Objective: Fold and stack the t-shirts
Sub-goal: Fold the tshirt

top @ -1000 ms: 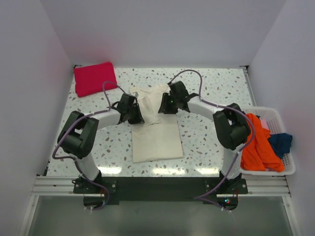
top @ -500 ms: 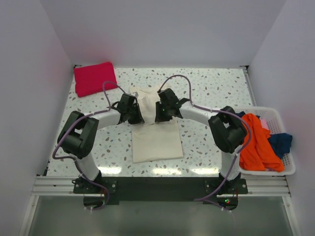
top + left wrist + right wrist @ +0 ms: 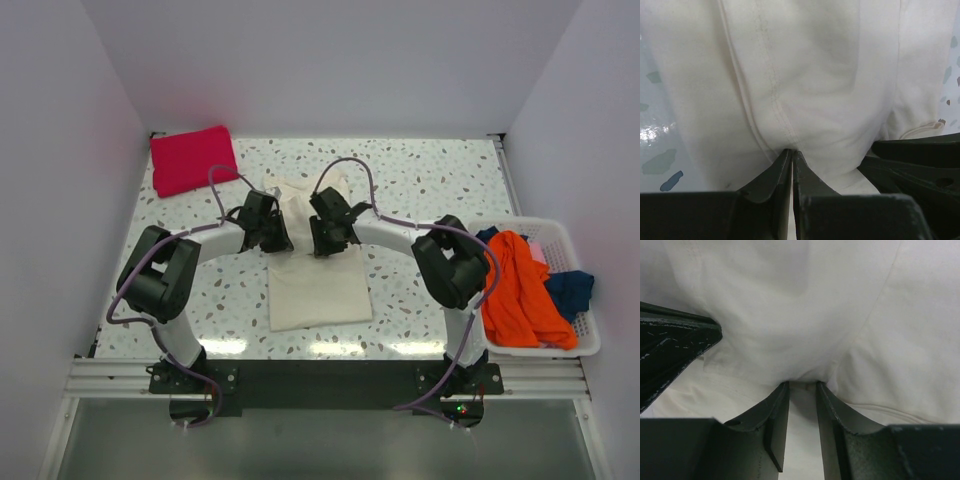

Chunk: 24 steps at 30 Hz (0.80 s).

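- The cream shirt [image 3: 320,290] lies in the middle of the speckled table [image 3: 430,180]. Its lower part is flat and narrow, and its upper part is bunched between the two claws.
- The left claw [image 3: 791,152] sits at the upper left edge of that shirt. Its two fingers are pressed together on a raised fold of cream cloth next to a stitched seam.
- The right claw [image 3: 802,390] sits just right of the left one, over the upper middle of the same shirt. Its fingers stand a little apart, with cream cloth puckered at the tips. Whether it truly grips the cloth I cannot tell.
- Each wrist view shows the other claw's dark finger at its side, so the two are near one another.
- A folded red shirt [image 3: 193,158] lies flat in the upper left corner of the table, well apart from the cream one.
- A white basket [image 3: 590,345] at the right edge holds a crumpled orange shirt [image 3: 520,295], with a blue shirt [image 3: 572,290] to its right.
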{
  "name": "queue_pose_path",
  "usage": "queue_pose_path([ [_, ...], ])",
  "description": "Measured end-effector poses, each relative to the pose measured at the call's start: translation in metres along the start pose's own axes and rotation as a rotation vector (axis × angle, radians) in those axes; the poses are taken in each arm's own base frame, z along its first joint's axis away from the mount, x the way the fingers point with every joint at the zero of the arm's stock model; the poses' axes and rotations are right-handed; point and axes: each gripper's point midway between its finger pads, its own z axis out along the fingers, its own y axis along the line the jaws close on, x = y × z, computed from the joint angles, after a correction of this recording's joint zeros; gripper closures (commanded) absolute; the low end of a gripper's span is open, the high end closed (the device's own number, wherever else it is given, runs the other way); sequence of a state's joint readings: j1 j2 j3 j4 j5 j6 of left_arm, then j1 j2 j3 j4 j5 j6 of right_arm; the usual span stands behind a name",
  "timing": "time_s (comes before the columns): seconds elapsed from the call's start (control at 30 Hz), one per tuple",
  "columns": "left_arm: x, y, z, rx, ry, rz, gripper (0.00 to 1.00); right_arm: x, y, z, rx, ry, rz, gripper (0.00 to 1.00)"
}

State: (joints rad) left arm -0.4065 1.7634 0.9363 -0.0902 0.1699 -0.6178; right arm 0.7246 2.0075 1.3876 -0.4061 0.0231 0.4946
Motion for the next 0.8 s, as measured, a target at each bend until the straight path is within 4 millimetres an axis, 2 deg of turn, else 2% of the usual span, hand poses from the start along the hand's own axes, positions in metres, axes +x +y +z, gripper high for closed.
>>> queue_pose_path([
  [0.1, -0.001, -0.001, 0.000, 0.002, 0.000, 0.000, 0.88, -0.001, 0.000, -0.001, 0.000, -0.004, 0.000, 0.58],
  [0.23, -0.007, -0.004, -0.002, 0.007, -0.010, 0.000, 0.85, -0.008, 0.000, -0.010, 0.000, -0.024, 0.003, 0.56],
  [0.4, -0.030, -0.012, -0.009, 0.031, -0.055, -0.005, 0.82, -0.034, -0.011, -0.033, -0.013, -0.087, 0.051, 0.55],
  [0.57, -0.043, -0.020, -0.027, 0.057, -0.100, -0.004, 0.82, -0.056, -0.019, -0.058, -0.027, -0.156, 0.084, 0.58],
  [0.7, -0.043, -0.025, -0.041, 0.081, -0.122, -0.009, 0.80, -0.055, -0.012, -0.068, -0.053, -0.167, 0.085, 0.58],
  [0.8, -0.025, -0.018, -0.053, 0.081, -0.113, -0.028, 0.77, -0.040, -0.016, -0.076, -0.051, -0.156, 0.089, 0.58],
])
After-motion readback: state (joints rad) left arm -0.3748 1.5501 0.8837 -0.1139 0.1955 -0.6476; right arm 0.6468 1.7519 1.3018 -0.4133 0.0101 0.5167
